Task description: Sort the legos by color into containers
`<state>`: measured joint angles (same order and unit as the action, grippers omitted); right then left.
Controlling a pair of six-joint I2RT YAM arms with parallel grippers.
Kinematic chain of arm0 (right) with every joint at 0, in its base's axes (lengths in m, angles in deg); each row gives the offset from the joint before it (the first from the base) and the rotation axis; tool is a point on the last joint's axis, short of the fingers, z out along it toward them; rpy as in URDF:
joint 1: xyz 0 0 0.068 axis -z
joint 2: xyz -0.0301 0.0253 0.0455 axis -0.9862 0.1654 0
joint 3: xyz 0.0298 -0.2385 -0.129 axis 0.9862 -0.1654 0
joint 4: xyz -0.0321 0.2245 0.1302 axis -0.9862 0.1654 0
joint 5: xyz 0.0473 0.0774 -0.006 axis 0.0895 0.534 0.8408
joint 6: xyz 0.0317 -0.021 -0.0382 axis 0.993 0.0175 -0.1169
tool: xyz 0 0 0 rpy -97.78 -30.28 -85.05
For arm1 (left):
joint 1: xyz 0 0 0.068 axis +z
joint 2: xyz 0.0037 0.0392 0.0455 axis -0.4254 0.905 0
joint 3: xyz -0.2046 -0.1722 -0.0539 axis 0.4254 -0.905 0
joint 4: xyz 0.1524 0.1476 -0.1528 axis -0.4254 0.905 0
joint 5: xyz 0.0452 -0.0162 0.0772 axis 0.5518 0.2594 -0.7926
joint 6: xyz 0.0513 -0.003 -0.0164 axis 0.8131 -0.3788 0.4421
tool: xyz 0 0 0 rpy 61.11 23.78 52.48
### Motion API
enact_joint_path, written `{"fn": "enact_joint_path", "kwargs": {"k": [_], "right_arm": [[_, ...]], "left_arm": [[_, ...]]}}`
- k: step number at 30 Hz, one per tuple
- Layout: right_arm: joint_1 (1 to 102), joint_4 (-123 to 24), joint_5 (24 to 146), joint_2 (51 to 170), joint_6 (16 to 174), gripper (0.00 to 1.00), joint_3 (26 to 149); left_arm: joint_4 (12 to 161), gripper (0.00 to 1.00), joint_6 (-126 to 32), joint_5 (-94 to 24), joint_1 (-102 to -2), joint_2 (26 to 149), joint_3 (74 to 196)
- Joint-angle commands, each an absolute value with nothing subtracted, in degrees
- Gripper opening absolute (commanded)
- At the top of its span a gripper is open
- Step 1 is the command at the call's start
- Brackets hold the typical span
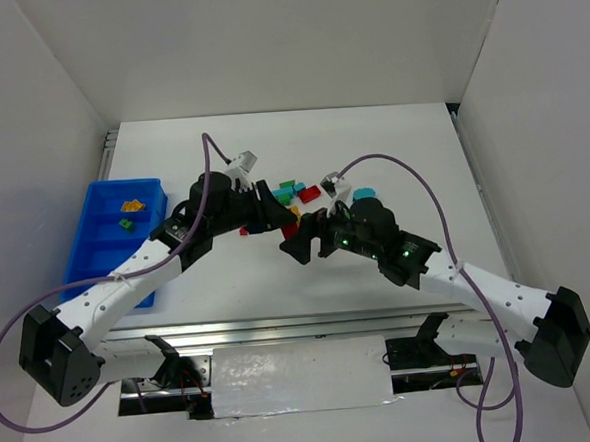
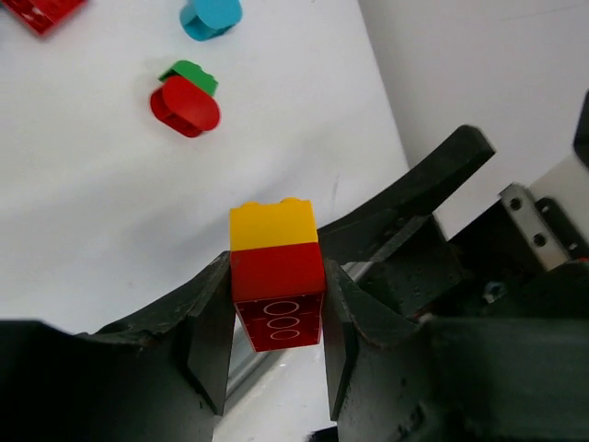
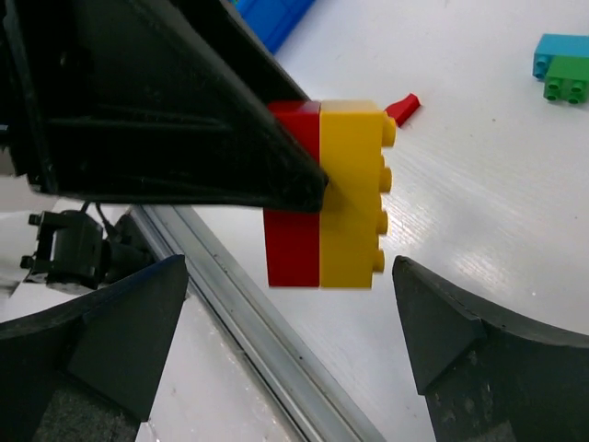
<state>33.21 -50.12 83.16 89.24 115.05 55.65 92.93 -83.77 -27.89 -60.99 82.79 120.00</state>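
The left fingers [image 2: 210, 341] pinch the red brick [image 2: 276, 285], and the yellow brick [image 2: 273, 226] stuck on it sits between the right fingers [image 3: 129, 322], which are wide apart, one each side.

Lying on the white table [image 1: 371, 146]: a blue tray [image 1: 97, 255] at the left, and loose red, green and teal bricks [image 1: 295, 189] mid-table.
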Motion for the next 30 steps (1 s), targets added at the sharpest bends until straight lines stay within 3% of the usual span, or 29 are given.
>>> {"fn": "enact_joint_path", "kwargs": {"k": [1,3,4,6,7,14,19,26,29,30], "right_arm": [[37.12,-53.34,92.76,85.08,112.18,1.00,54.49],[40.82,-54.91,102.00,83.05,110.94,1.00,52.30],[45.10,-58.23,114.58,81.04,110.85,1.00,51.42],[48.30,-62.37,128.08,78.58,111.37,1.00,49.13],[49.88,-62.56,129.90,77.95,111.21,1.00,48.87],[49.98,-71.77,135.18,79.08,117.24,0.98,48.86],[49.28,-85.91,135.71,83.21,125.95,0.95,47.81],[42.52,-89.02,132.38,89.10,126.50,0.92,51.50],[40.32,-88.41,130.88,91.12,125.36,0.81,52.73],[39.79,-89.01,131.05,91.65,125.35,0.68,52.99]], "left_arm": [[95.11,0.00,-75.91,-29.82,-60.25,79.03,124.08],[94.86,0.00,-70.04,-22.56,-59.11,77.88,124.00],[93.37,0.00,-68.35,-18.35,-57.71,76.92,123.39],[91.26,0.00,-63.88,-4.59,-56.39,75.43,122.43],[90.38,0.00,-62.89,-1.29,-56.38,74.55,121.90],[82.37,0.00,-62.45,12.71,-56.47,67.86,116.97],[82.11,0.00,-62.53,14.13,-56.99,67.95,115.83],[82.28,0.00,-62.45,12.29,-57.52,68.39,115.56],[83.43,0.00,-62.09,11.23,-57.61,68.21,115.92],[83.25,0.00,-62.18,11.23,-57.61,68.12,115.91]]}}
